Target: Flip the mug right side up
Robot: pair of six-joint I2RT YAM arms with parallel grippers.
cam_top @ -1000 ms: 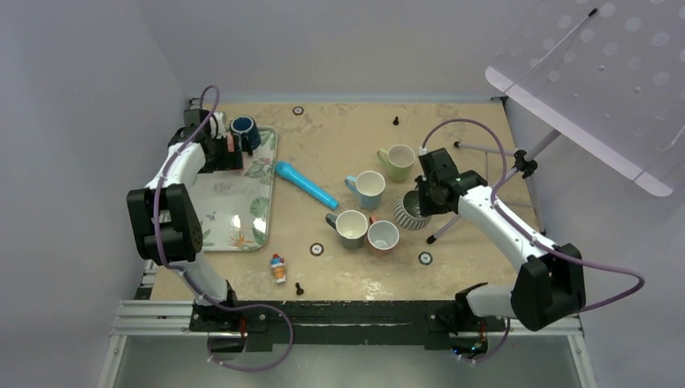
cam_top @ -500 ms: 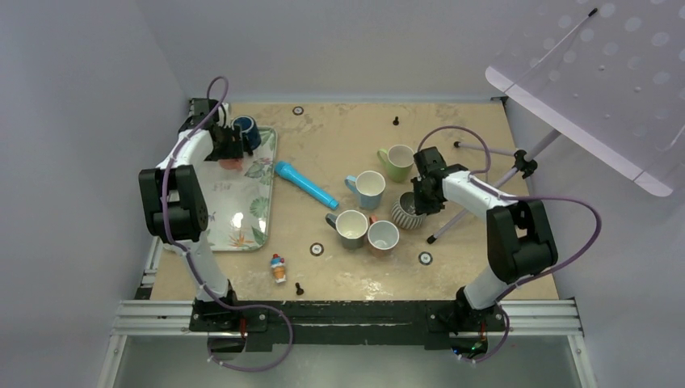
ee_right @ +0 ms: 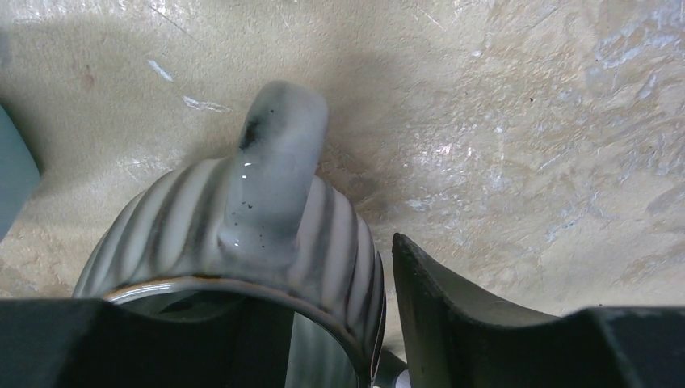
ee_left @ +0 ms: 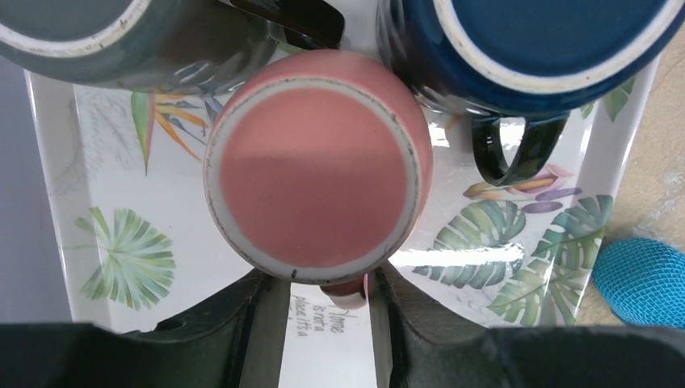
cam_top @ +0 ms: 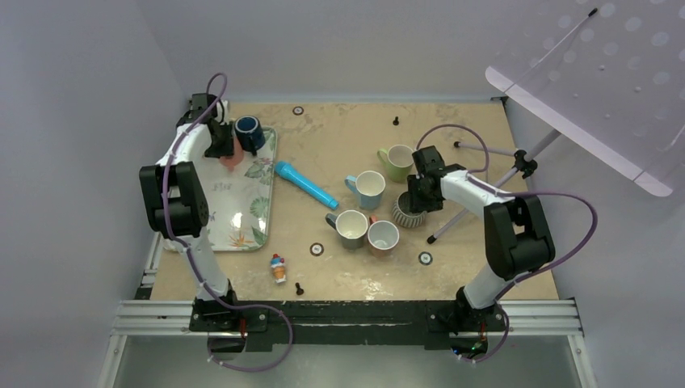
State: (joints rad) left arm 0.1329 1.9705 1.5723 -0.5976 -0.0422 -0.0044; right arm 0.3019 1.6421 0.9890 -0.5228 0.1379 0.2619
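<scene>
A pink mug [ee_left: 315,170] stands upside down on the leaf-print tray [ee_left: 121,210], base toward the left wrist camera. Its handle [ee_left: 349,288] sits between the fingers of my left gripper [ee_left: 327,301], close against the right finger. A gap shows on the other side, so the jaws are open. From above, the pink mug [cam_top: 230,159] is just below my left gripper [cam_top: 220,148]. A grey striped mug [ee_right: 242,234] stands mouth up on the table. My right gripper [ee_right: 323,299] straddles its wall, open, with the outer finger [ee_right: 452,307] clear of it.
A dark blue mug [ee_left: 525,48] and a dark grey one [ee_left: 121,40] stand upside down beside the pink mug. Several upright mugs [cam_top: 370,188] cluster left of the striped mug [cam_top: 409,212]. A blue microphone [cam_top: 305,184], a small figure [cam_top: 278,267] and a stand's legs [cam_top: 485,194] are also on the table.
My left gripper has moved sideways over the pink mug and its jaws have narrowed around the handle. My right gripper's jaws have widened off the striped mug's wall.
</scene>
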